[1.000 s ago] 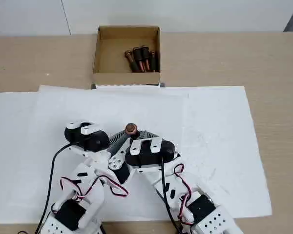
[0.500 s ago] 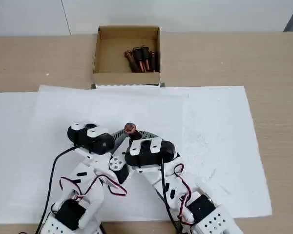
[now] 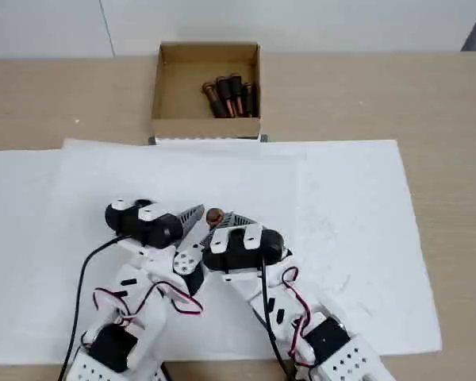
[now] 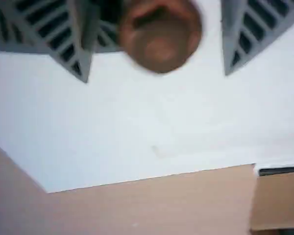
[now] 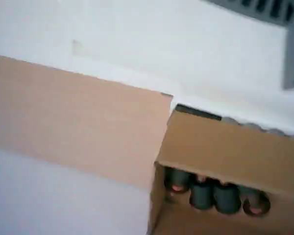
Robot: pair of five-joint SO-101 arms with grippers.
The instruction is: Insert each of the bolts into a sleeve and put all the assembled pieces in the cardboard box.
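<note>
Your left end effector (image 4: 155,73) is released, its grey fingers (image 4: 63,34) straddling the round copper bolt head (image 3: 215,215) over the white paper sheet (image 3: 341,198) without touching it. Centre it before clenching. I cannot tell the right end effector's (image 5: 290,44) state. The brown cardboard box (image 3: 259,79), well apart, holds dark sleeved bolts (image 3: 230,97).

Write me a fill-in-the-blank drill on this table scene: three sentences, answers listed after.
The assembled pieces lie inside the ___ box.
The table under both arms is covered by a sheet of ___ paper.
In the left wrist view, the brown bolt sits ___ the fingers of the open left gripper.
Missing words: cardboard; white; between.
</note>
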